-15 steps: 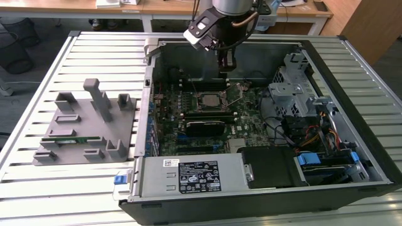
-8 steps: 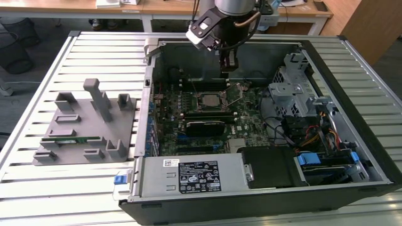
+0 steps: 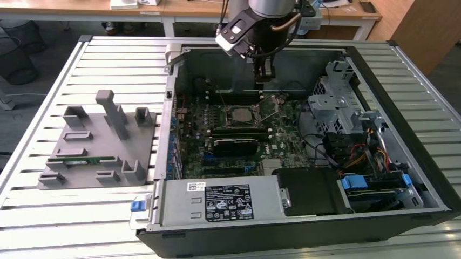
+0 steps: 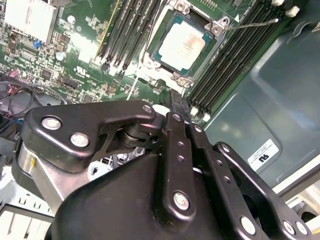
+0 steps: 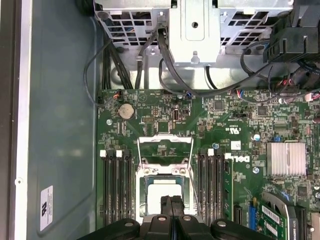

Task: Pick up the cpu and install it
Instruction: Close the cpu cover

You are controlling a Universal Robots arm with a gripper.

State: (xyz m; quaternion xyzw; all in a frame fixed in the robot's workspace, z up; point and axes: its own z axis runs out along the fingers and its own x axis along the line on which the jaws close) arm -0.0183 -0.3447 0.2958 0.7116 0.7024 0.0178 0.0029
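The cpu, a flat square chip with a silvery top, lies in the motherboard socket inside the open computer case. In the second wrist view the cpu sits level in the socket frame. In the first wrist view the cpu is partly hidden behind the fingers. The socket's metal cover plate is swung open and its wire lever stands up. My gripper hangs above the board just behind the socket. Its black fingers are shut together, with nothing between them, in both wrist views.
Memory slots flank the socket on both sides. A black block lies in front of the socket and a power supply at the case front. The drive cage and cables fill the exterior view's right. A grey fixture holds a green memory stick.
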